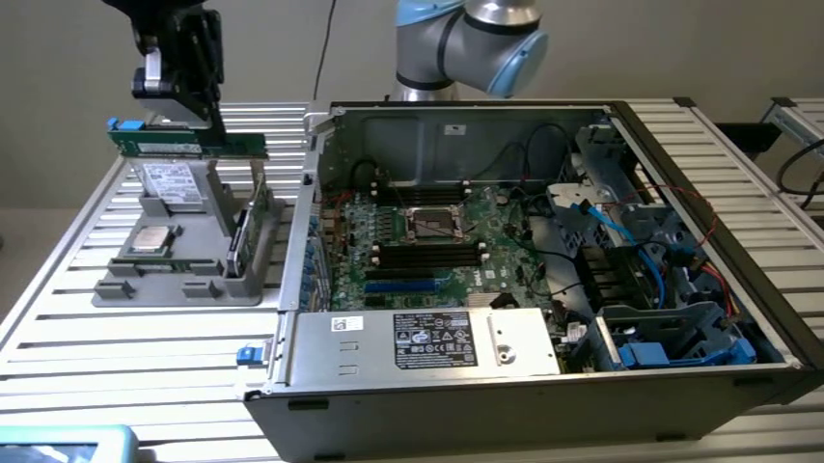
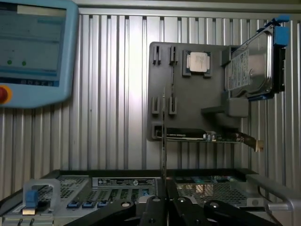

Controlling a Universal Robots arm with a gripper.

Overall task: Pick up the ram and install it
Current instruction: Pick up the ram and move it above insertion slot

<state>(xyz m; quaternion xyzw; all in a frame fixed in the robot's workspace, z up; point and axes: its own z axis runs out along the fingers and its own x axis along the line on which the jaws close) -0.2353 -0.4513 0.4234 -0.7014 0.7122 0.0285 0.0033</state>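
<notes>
Ram (image 1: 180,147) clamped near mid-length in the nearly closed claw (image 1: 210,133), likely to keep it level; hanging high above the grey holder tray (image 1: 129,289) on the slatted surface (image 1: 77,338); open computer case (image 1: 451,415) beside, motherboard (image 1: 445,256) exposed.

PC case (image 1: 541,386); tray (image 1: 168,285), HDD (image 1: 174,183), prob. CPU (image 1: 152,239)

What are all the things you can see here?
ram: two, green, one in the fingers above the tray, one in the tray
tray: one, grey, on the table
chip: one, silver, on the tray
hard drive: one, silver and blue, propped on the tray
computer: one, black, open, on the table
motherboard: one, green, inside the computer
touchscreen: one, light blue, on the table
table: one, silver, under everything
robot arm: one, grey and blue, behind the computer
fingers: one pair, black, shut on the ram
</notes>
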